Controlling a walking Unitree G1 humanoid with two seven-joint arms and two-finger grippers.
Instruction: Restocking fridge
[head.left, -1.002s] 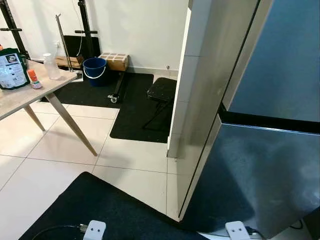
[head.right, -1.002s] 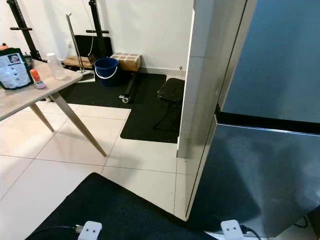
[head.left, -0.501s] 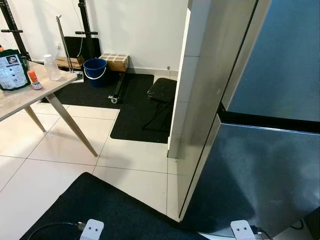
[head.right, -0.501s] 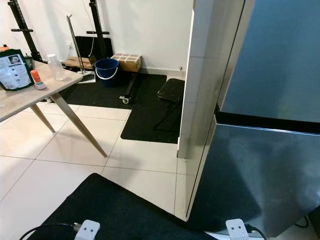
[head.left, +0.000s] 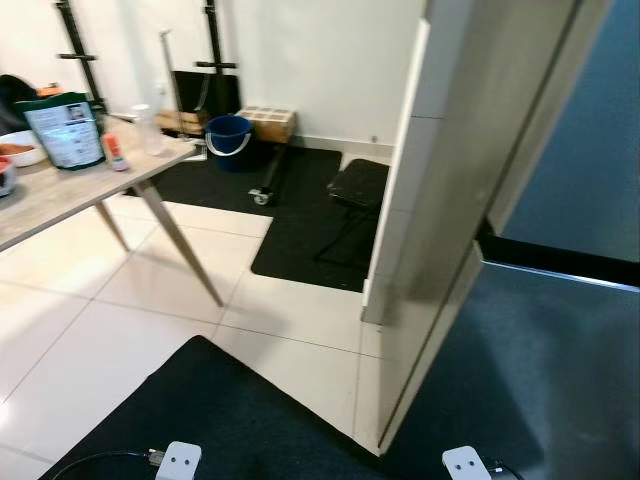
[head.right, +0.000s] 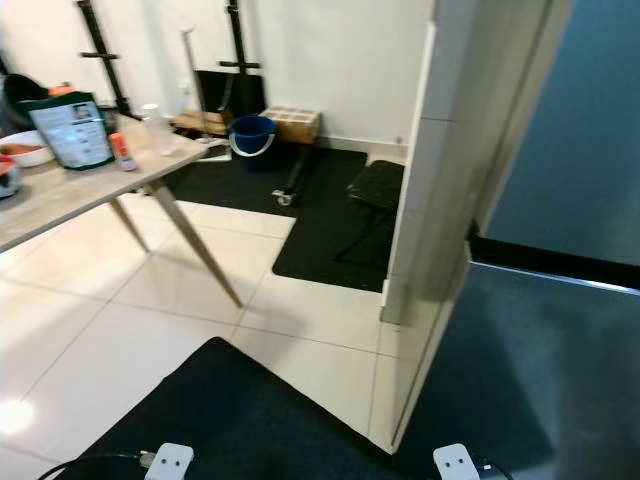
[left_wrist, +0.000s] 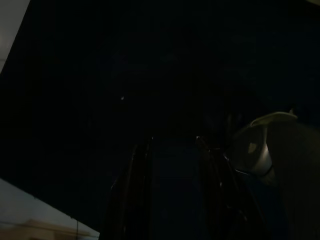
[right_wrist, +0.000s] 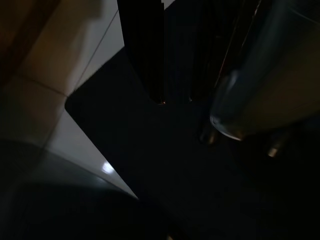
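1. The tall fridge with dark blue-grey glossy doors (head.left: 560, 380) stands at the robot's right. Both doors are closed, with a black band between the upper and lower one, and its pale grey side panel (head.left: 470, 200) faces the room.
2. A black floor mat (head.left: 210, 420) lies on the white tiles just before the robot, reaching to the fridge's foot.
3. At the left stands a light wooden table with slanted legs (head.left: 70, 195). On it are a dark green printed pouch (head.left: 65, 130), a small orange-capped tube (head.left: 116, 152), a clear plastic bottle (head.left: 150, 130) and a white bowl (head.left: 20, 148).
4. By the far white wall are a blue bucket (head.left: 228, 138), a cardboard box (head.left: 268, 122) and black stand poles (head.left: 213, 40). An unfolded black stool (head.left: 355, 190) sits on a second dark mat (head.left: 310, 240), beside the fridge's side.
5. The left gripper (left_wrist: 170, 195) hangs in the dark over the mat; I cannot tell whether its fingers are apart or together.
6. The right gripper (right_wrist: 175, 75) hangs above the mat's edge and the tile, fingers a little apart, holding nothing.
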